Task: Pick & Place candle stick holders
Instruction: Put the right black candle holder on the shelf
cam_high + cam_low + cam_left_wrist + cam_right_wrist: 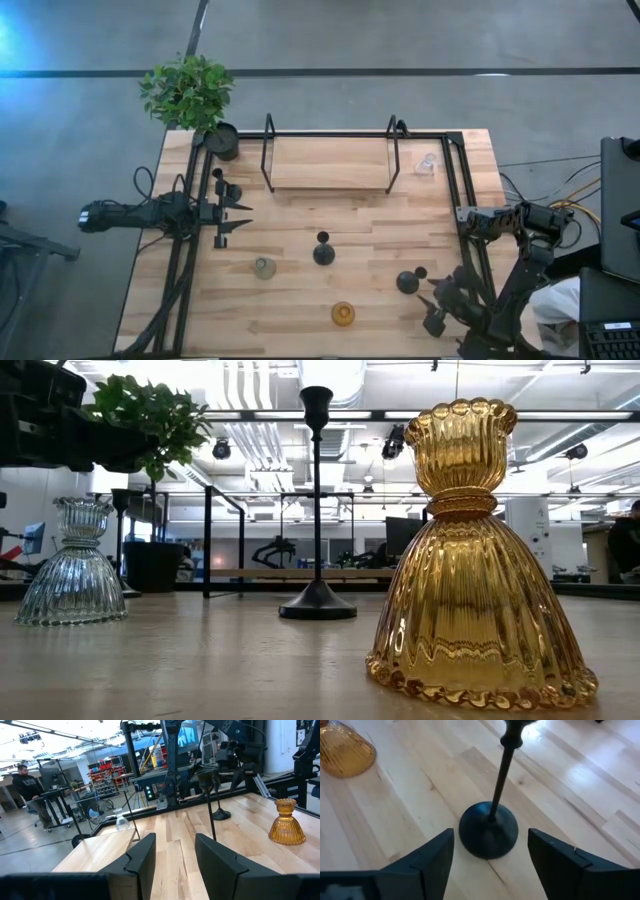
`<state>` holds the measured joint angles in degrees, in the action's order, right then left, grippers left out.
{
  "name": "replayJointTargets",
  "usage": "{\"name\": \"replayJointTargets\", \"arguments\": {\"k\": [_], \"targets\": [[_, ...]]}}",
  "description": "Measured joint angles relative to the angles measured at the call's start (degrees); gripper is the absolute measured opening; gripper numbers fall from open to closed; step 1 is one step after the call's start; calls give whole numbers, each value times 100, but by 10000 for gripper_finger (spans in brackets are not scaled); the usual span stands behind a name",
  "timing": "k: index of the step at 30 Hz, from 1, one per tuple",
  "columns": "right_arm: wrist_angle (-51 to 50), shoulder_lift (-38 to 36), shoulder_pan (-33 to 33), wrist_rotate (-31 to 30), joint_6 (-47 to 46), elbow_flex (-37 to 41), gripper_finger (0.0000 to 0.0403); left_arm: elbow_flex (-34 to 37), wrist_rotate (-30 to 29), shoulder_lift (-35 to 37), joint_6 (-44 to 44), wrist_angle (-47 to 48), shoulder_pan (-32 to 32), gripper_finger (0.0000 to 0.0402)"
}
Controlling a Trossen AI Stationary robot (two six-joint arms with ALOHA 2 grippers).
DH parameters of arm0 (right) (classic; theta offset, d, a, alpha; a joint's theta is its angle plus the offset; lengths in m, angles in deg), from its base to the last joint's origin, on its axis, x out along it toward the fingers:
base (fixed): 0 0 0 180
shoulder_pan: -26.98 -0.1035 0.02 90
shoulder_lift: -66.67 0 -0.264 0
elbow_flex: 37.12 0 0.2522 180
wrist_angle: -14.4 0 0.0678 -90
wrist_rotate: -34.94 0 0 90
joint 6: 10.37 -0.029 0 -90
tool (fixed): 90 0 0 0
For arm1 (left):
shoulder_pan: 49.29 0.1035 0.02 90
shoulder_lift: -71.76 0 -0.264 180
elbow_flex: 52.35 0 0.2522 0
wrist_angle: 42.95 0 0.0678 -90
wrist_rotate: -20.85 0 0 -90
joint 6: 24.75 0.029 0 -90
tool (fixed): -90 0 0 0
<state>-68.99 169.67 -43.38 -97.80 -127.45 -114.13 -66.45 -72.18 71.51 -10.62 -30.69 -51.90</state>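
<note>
Two black holders stand on their round bases: one mid-table (322, 250), one toward the near right (407, 282). What seems to be a third (226, 188) stands by my left gripper. The grey-green glass holder (264, 267), the amber one (343, 313) and the clear one (428, 163) stand on the tabletop. My right gripper (490, 839) is open. Its fingers point toward the near-right black holder, still short of it. My left gripper (175, 840) is open and empty at the table's left side (240, 216).
A wooden shelf in a black rod frame (330, 162) stands at the far middle. A black pot with a green plant (220, 140) stands at the far left corner. Black rails (455, 200) run along the table's sides. A person (30, 790) stands in the room beyond.
</note>
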Motion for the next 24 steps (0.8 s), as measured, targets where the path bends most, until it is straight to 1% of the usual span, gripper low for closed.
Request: {"name": "replayJointTargets", "arguments": {"k": [3, 6, 12, 16, 24], "targets": [[174, 0, 41, -153, 2, 120, 255, 0, 2, 0, 0, 0, -2, 143], [295, 0, 108, -272, 27, 220, 250, 0, 1, 0, -1, 0, -2, 143], [293, -2, 299, -515, 113, 357, 226, 0, 0, 0, 0, 0, -2, 143], [293, -2, 408, -548, 118, 425, 212, 0, 1, 0, 0, 0, -2, 143], [252, -2, 444, -873, 340, 300, 174, 0, 1, 0, 0, 1, -7, 143]]}}
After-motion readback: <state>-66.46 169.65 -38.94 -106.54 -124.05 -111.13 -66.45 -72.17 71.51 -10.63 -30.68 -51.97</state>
